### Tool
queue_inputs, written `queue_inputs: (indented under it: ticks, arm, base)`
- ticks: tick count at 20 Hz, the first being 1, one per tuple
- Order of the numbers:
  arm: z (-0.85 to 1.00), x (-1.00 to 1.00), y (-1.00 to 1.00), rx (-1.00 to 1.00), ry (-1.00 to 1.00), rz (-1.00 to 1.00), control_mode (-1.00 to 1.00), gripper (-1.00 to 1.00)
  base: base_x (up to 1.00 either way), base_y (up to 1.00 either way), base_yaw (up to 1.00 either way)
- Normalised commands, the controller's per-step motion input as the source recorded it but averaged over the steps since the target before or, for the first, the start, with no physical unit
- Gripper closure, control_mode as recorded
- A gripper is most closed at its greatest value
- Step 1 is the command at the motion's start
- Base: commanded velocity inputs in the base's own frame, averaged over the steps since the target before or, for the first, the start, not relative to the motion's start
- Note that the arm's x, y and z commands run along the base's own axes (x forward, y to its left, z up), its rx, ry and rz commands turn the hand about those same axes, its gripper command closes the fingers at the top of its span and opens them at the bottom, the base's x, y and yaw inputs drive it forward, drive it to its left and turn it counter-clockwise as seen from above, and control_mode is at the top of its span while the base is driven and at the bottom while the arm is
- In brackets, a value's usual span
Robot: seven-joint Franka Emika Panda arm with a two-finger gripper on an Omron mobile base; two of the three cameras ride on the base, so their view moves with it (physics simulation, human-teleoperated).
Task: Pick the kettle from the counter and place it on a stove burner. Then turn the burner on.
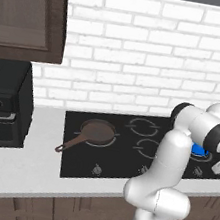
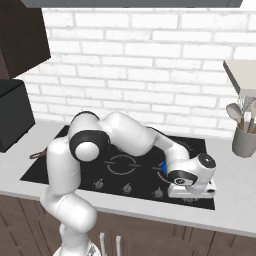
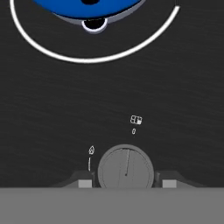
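Observation:
The blue kettle (image 1: 201, 151) sits on the stove's front right burner, mostly hidden behind my arm; a blue sliver of it (image 2: 164, 165) shows beside my wrist. In the hand view the kettle (image 3: 87, 6) lies at the top edge inside the white burner ring (image 3: 92, 59). My gripper (image 3: 126, 183) is low over the stove's front edge, with a fingertip pressed to each side of a round grey burner knob (image 3: 126, 168). The knob's pointer line stands almost straight up in that view.
A brown long-handled skillet (image 1: 97, 132) rests on the left burner of the black stove (image 1: 124, 160). A grey utensil pot (image 2: 245, 140) stands on the counter (image 2: 235, 200) at the right. A black appliance (image 1: 1, 104) sits at the left. More knobs (image 2: 126, 188) line the stove's front.

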Motion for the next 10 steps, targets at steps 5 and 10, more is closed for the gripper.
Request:
queue_inputs:
  ticks: [5,10]
  arm:
    - [0.0,-0.07,0.08,0.0,0.0,0.21,-1.0,1.0]
    - [0.0,0.0,0.06,0.0,0.0,0.22,-1.0,1.0]
  base:
    - [0.0,0.0,0.0]
    - [0.0,0.0,0.0]
